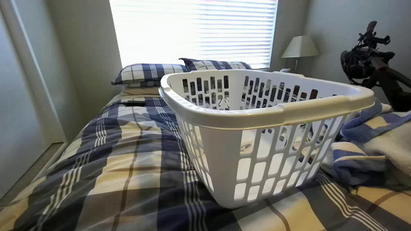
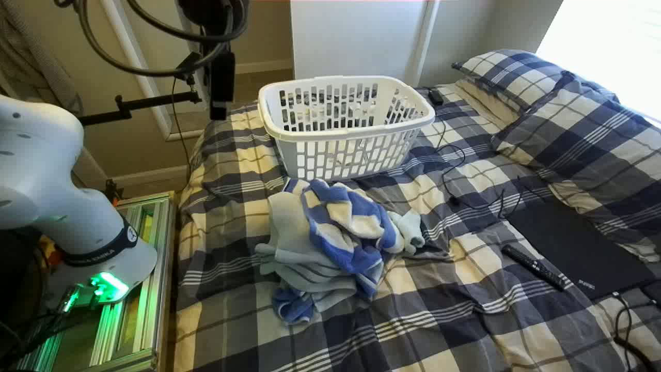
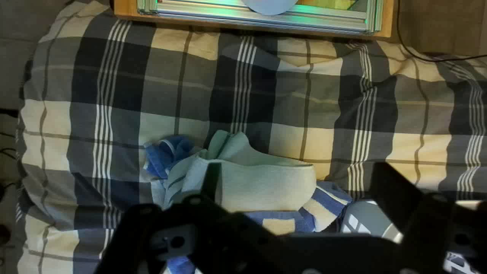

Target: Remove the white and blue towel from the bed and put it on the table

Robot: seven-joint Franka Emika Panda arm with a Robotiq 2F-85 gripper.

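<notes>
The white and blue towel (image 2: 343,248) lies bunched on the plaid bed (image 2: 222,310), beside the white basket. A pale grey-green cloth part (image 2: 289,227) is bunched with it; I cannot tell if it is the same piece. The towel also shows at the right edge of an exterior view (image 1: 362,128) and under the pale part in the wrist view (image 3: 327,207). My gripper (image 3: 298,177) is open and empty, its fingers wide apart above the cloth. In an exterior view a dark part that seems to be the gripper (image 2: 219,106) hangs at the top. No table shows.
The white laundry basket (image 2: 351,134) stands on the bed just past the towel; it also shows in an exterior view (image 1: 266,118). A remote (image 2: 534,266), a black flat item (image 2: 573,248), cables and pillows (image 2: 588,139) lie near the window. The robot base frame (image 2: 160,289) borders the bed.
</notes>
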